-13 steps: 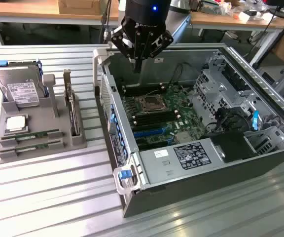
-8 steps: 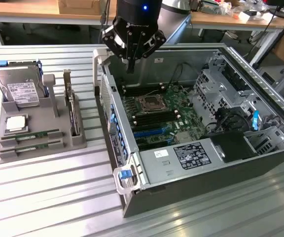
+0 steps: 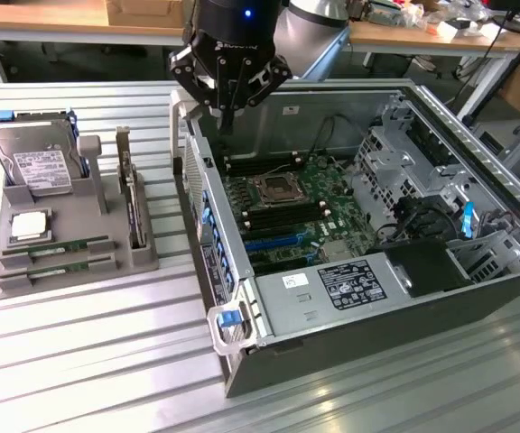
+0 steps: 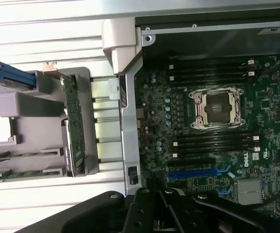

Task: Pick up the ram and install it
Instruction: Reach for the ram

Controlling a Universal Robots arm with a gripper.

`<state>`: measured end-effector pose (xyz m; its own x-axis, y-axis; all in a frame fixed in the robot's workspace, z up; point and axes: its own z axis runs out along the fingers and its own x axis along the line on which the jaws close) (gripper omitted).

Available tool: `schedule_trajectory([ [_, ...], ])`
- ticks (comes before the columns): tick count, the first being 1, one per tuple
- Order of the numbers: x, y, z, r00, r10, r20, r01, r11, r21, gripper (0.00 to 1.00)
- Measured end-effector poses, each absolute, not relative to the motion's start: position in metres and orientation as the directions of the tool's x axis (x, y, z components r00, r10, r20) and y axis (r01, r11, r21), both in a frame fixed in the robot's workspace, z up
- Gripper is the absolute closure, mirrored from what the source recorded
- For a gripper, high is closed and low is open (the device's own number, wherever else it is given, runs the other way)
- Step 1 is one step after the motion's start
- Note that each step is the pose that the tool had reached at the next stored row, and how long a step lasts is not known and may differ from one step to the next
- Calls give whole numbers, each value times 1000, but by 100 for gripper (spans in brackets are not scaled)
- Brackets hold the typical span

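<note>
Green ram (image 3: 70, 244); grey tray (image 3: 25, 284)

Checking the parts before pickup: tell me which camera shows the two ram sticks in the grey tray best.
The exterior view: both ram sticks stand whole and uncovered, side by side in the grey tray's slots. The wrist view shows them as thin strips between the tray's ridges.

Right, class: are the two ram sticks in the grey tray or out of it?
In. The farther ram stick and the nearer ram stick both stand on edge in slots of the grey tray.
</note>
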<state>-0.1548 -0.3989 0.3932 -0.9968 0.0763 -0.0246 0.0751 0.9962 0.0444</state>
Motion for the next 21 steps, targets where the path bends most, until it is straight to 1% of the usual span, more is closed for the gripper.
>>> schedule_trajectory([
  [21,-195,-399,393,-997,76,-25,75,996,44,90],
])
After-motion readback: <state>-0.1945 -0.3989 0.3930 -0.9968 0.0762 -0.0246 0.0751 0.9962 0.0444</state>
